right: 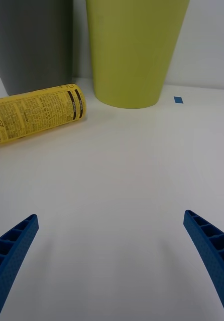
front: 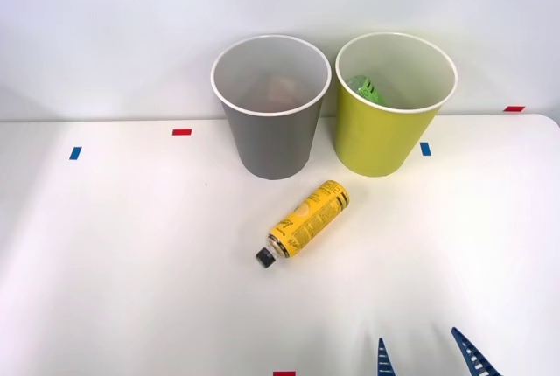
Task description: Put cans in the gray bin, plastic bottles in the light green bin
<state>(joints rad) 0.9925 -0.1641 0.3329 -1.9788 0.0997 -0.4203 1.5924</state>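
- Yellow bottle (front: 306, 220) lies on its side on the white counter (front: 114, 262), near-side of both bins, roughly centre; black cap (front: 263, 258) points near-left, base points far-right twd the light green bin (front: 385, 131).
- Gray bin (front: 269, 127) stands left of the green one, both upright at the far edge, just beside each other. Reddish shape inside gray bin, prob. the can, can't confirm. Something green w/ print inside the green bin (front: 366, 89).
- Right gripper (front: 424, 357) at near-right of counter, well apart from bottle; fingers (right: 11, 251) spread wide, holding nothing.
- Handling, my read: bottle looks light, thin plastic w/ glossy label, so prob. slick and a bit squashy under hard squeeze. Round body, will roll if nudged sideways.
- Where to grab: mid-label, across the barrel, fingers either side of the long axis. Avoid cap end: too narrow, would tip out.
- Needs approach from near-right w/ wrist turned to match the bottle's diagonal lie.
- Moderate squeeze only; then drop goes to green bin, close by.
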